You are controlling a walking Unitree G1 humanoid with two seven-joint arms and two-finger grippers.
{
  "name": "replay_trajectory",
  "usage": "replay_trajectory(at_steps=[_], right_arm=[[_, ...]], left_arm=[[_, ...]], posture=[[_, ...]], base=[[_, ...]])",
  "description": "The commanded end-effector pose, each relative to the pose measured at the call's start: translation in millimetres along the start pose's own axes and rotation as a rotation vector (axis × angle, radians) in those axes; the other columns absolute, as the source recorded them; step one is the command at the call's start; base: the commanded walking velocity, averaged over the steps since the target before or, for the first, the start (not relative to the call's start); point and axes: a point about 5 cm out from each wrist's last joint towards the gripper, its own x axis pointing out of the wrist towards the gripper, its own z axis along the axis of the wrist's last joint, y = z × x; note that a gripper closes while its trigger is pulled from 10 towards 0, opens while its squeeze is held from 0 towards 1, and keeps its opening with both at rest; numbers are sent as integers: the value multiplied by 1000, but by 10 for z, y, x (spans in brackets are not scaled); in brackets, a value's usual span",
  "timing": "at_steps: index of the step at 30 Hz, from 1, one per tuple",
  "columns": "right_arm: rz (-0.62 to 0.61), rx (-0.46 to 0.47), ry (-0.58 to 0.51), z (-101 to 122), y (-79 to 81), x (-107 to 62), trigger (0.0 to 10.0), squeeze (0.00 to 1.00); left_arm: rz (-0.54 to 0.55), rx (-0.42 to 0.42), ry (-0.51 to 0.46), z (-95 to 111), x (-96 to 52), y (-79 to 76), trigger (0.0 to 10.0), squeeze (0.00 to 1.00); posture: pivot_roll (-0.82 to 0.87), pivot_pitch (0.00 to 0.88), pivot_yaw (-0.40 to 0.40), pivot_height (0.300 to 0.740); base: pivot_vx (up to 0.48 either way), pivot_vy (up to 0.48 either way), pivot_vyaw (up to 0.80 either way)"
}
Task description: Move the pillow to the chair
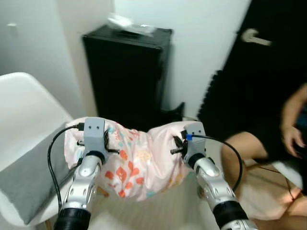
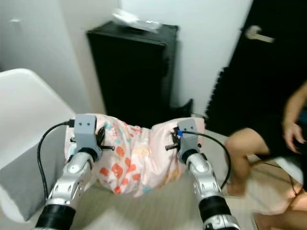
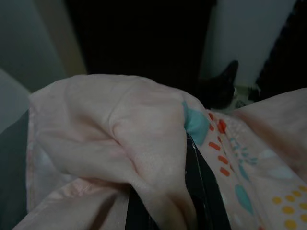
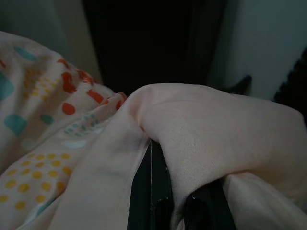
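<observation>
Left gripper (image 3: 192, 167) and right gripper (image 4: 158, 182) each pinch an end of the pink patterned fabric pillow (image 1: 139, 163), fingers clamped into its folds. Pillow hangs mid-air just beside the white moulded chair (image 1: 24, 110) with grey cushion (image 1: 29, 177). Behind: black cabinet (image 1: 129, 67), seated person (image 1: 283, 139).

We face a white wall (image 1: 201, 43) with a tall black cabinet (image 1: 127, 72) standing against it, a crumpled clear plastic wrapper (image 1: 129, 23) lying on its top. To the right of the cabinet is a dark door (image 1: 268, 81) with a pale lever handle (image 1: 254, 37). The floor (image 1: 168, 206) below is light-coloured. A person (image 1: 268, 143) sits low by the door.
</observation>
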Motion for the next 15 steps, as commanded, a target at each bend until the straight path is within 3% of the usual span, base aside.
replay_trajectory(at_steps=[1,15], right_arm=[[15,5,-37,60,30,17,10000,0],[-17,5,-26,25,-14,-3,10000,0]], left_arm=[[-22,11,-31,63,15,-57,10000,0],[-16,16,-27,59,22,-47,10000,0]], posture=[[-16,87,11,740],[-20,90,14,740]], base=[[0,0,-800],[0,0,-800]])
